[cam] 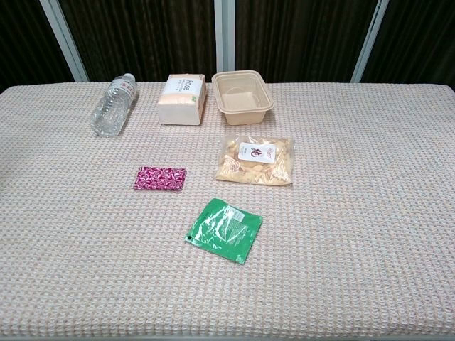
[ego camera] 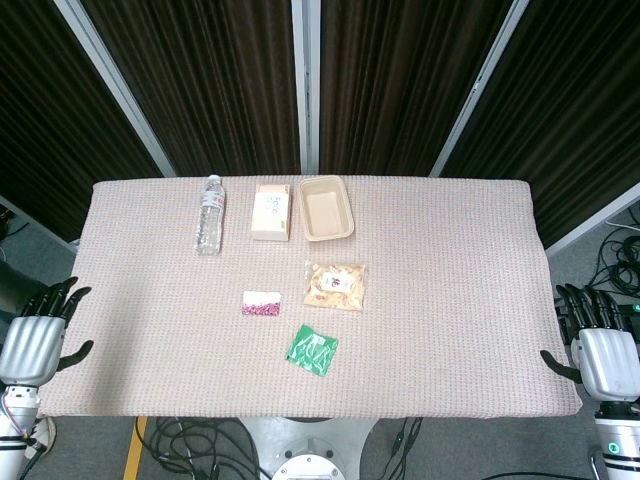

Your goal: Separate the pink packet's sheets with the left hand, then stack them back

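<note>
The pink packet (ego camera: 262,304) (cam: 161,178) lies flat on the woven cloth, left of centre, as a single small patterned rectangle. My left hand (ego camera: 36,335) hangs off the table's left edge, fingers spread, holding nothing, well away from the packet. Beyond the right edge my right hand (ego camera: 598,345) is likewise open and empty. Neither hand shows in the chest view.
A water bottle (ego camera: 209,214) lies at the back left, beside a tissue pack (ego camera: 271,211) and an empty beige tray (ego camera: 326,208). A snack bag (ego camera: 336,285) sits right of the pink packet, a green packet (ego camera: 312,349) nearer the front edge.
</note>
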{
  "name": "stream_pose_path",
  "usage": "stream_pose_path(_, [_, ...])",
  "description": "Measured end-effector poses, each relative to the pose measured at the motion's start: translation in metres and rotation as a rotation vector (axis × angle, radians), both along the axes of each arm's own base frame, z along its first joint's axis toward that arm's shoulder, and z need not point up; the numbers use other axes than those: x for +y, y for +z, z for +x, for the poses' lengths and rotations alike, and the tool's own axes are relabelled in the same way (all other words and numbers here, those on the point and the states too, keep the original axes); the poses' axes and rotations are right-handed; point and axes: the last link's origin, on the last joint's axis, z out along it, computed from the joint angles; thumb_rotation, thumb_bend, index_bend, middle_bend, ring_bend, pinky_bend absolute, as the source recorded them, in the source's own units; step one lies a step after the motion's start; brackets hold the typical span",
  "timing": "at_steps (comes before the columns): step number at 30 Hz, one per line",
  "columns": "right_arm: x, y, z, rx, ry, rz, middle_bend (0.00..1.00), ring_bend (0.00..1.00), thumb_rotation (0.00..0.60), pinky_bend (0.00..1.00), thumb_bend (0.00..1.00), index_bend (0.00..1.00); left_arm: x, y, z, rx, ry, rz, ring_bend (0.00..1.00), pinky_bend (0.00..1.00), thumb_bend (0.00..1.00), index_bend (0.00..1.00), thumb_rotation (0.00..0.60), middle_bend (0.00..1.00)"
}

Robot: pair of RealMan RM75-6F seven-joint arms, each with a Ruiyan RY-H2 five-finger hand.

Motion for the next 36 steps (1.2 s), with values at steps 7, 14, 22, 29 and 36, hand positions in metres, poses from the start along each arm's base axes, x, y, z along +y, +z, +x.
stream_pose_path(7, [-0.001, 0.000, 0.002, 0.000, 0.008, 0.004, 0.09, 0.00, 0.600, 0.00, 0.05, 0.09, 0.002, -0.002, -0.001, 0.002, 0.006, -0.008, 0.15, 0.20, 0.26, 0.22, 0.600, 0.21])
stream_pose_path(14, [-0.001, 0.003, 0.002, -0.005, 0.011, -0.017, 0.09, 0.00, 0.600, 0.00, 0.05, 0.09, 0.006, -0.002, 0.002, 0.003, -0.008, -0.010, 0.15, 0.20, 0.26, 0.22, 0.600, 0.21])
stream_pose_path(22, [-0.003, 0.008, 0.003, -0.003, 0.018, -0.035, 0.09, 0.00, 0.600, 0.00, 0.05, 0.09, 0.023, -0.008, 0.009, -0.005, -0.065, -0.061, 0.15, 0.20, 0.26, 0.22, 0.600, 0.21])
stream_pose_path(29, [-0.005, 0.008, 0.006, -0.001, 0.027, -0.033, 0.09, 0.00, 0.600, 0.00, 0.05, 0.09, 0.058, -0.022, 0.021, -0.019, -0.142, -0.151, 0.36, 0.48, 0.27, 0.24, 0.600, 0.42])
stream_pose_path(36, [-0.005, 0.009, 0.008, 0.003, 0.026, -0.037, 0.09, 0.00, 0.600, 0.00, 0.05, 0.10, 0.102, -0.049, 0.040, -0.013, -0.215, -0.275, 0.68, 0.80, 0.38, 0.29, 0.600, 0.66])
